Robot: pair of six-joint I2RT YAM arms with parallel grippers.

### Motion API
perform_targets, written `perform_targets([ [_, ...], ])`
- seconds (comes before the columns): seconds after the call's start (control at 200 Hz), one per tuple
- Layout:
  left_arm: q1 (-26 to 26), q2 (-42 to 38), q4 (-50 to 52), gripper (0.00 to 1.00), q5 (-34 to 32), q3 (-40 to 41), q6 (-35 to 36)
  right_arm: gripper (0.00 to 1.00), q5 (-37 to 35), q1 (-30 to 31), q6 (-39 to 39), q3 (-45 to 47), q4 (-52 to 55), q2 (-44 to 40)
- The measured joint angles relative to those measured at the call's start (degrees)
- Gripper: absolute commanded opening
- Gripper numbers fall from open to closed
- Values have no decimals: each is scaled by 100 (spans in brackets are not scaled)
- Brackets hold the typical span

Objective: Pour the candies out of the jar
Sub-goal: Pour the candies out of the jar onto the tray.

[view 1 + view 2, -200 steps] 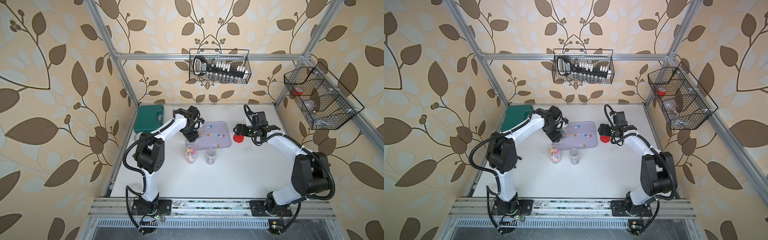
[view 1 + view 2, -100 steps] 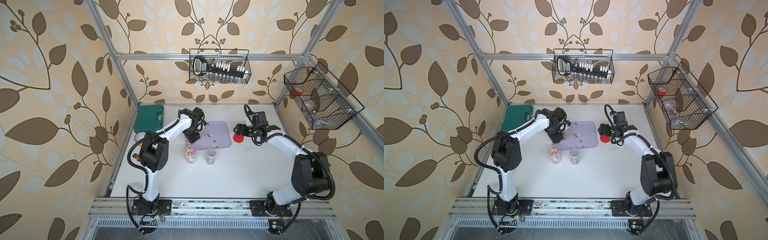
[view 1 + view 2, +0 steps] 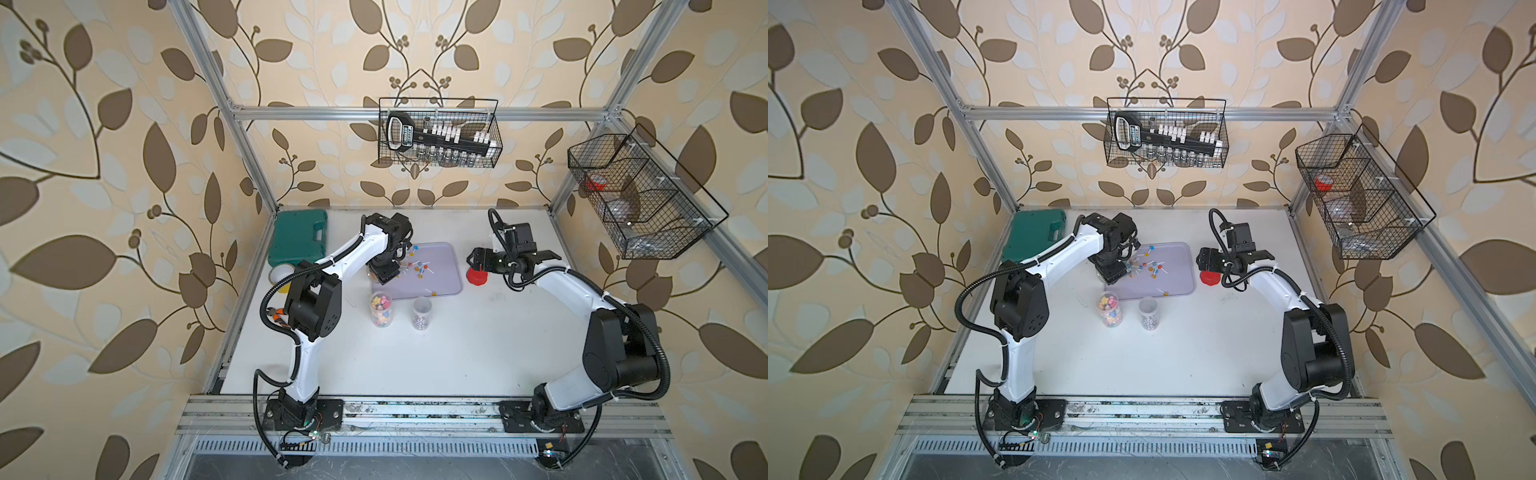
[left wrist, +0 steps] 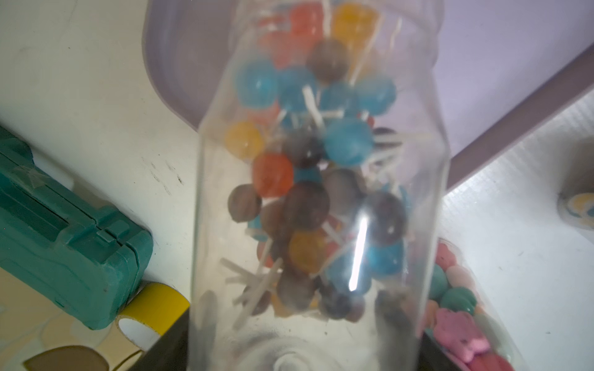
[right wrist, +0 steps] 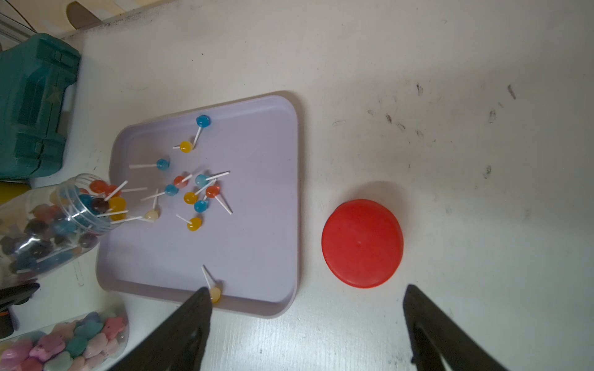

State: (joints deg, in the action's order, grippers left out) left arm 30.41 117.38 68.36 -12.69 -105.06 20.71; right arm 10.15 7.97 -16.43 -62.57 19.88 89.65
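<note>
The left arm (image 3: 348,254) had swung toward the tray (image 5: 257,231); left jaws gripped the jar (image 5: 54,225) tilted to spill lollipops (image 5: 190,198); right jaws gaped empty.

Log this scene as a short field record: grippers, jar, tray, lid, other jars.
left gripper: closed on the lollipop jar, tilted, mouth over the tray
right gripper: open, empty, near the red lid
lollipops: some on tray, many in jar
red lid: flat on table, beside tray
other jars: star candy jar, swirl candy jar, both upright
</note>
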Motion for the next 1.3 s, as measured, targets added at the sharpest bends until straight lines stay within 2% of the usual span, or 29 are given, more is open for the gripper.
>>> perform_targets([
  [0.94, 212, 162, 704, 64, -603, -544, -210, 90, 37, 0, 0, 0, 0, 0],
  [1.3, 321, 251, 1032, 64, -1069, -706, -337, 89, 44, 0, 0, 0, 2, 0],
])
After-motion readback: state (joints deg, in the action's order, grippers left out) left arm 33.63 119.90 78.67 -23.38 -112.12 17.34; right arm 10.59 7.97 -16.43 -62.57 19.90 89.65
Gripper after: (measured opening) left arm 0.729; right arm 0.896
